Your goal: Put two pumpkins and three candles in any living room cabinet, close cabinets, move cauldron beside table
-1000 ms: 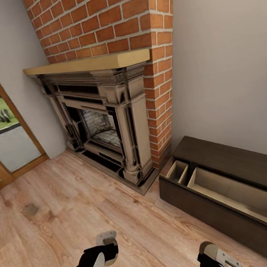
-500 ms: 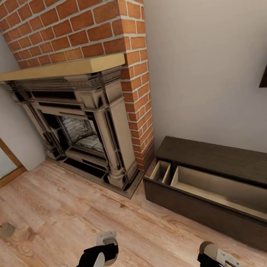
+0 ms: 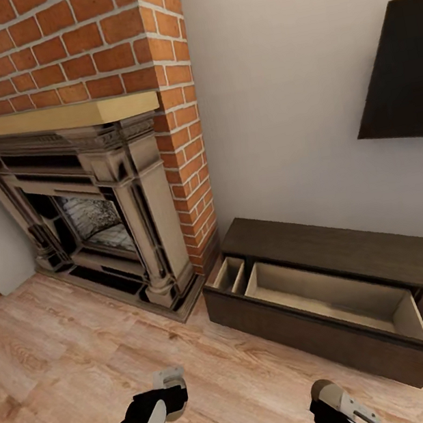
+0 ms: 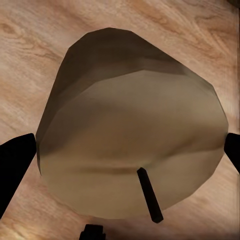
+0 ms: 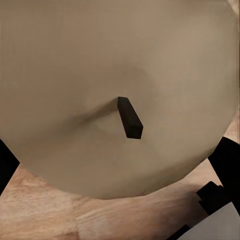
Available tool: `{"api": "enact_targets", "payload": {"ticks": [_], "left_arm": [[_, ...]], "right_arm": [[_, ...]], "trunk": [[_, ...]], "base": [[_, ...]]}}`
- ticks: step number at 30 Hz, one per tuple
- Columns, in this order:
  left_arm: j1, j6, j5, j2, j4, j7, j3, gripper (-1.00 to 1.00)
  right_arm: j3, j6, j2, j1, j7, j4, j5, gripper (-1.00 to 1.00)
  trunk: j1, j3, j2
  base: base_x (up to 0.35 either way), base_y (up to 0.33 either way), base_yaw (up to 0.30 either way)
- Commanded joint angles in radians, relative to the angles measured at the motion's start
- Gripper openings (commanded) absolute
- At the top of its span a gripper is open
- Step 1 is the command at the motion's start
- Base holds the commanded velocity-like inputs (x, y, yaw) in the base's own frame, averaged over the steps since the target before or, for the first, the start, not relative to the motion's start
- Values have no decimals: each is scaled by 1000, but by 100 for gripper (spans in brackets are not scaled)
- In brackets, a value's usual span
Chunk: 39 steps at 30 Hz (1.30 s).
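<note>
Head view: the cabinet [image 3: 336, 287] stands against the far wall, right of the brick fireplace [image 3: 100, 210], one drawer pulled out. Left pincer [image 3: 171, 384] grasps a candle [image 4: 130, 135], black wick showing; right pincer [image 3: 331, 398] grasps a second candle [image 5: 115, 95]; both hover over the wood floor [image 3: 58, 363].

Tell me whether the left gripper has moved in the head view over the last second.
No. The left gripper sits at the same spot in the picture, shut on a candle. The fireplace and cabinet slid left because the camera turned.
</note>
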Motion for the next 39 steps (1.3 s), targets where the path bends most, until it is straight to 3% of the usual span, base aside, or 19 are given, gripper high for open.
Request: {"api": "enact_targets", "payload": {"ticks": [1,7,18,39], "left_arm": [[-1,2,9,1,-2,10,-4,-100],[-1,2,10,1,-2,10,-4,-100],[-1,3,10,1,-2,10,-4,-100],[-1,2,9,1,-3,10,-4,-100]], "right_arm": [[3,3,0,-1,-6,-1,-3,-100],[3,3,-2,-1,-4,2,-2,-100],[3,3,-2,-1,-4,4,-2,-100],[3,4,-2,-1,-4,4,-2,-100]], "trunk": [[0,-1,-1],[0,-1,-1],[0,-1,-1],[0,-1,-1]], "base": [[0,0,-285],[0,73,-285],[26,274,-285],[222,228,-285]]}}
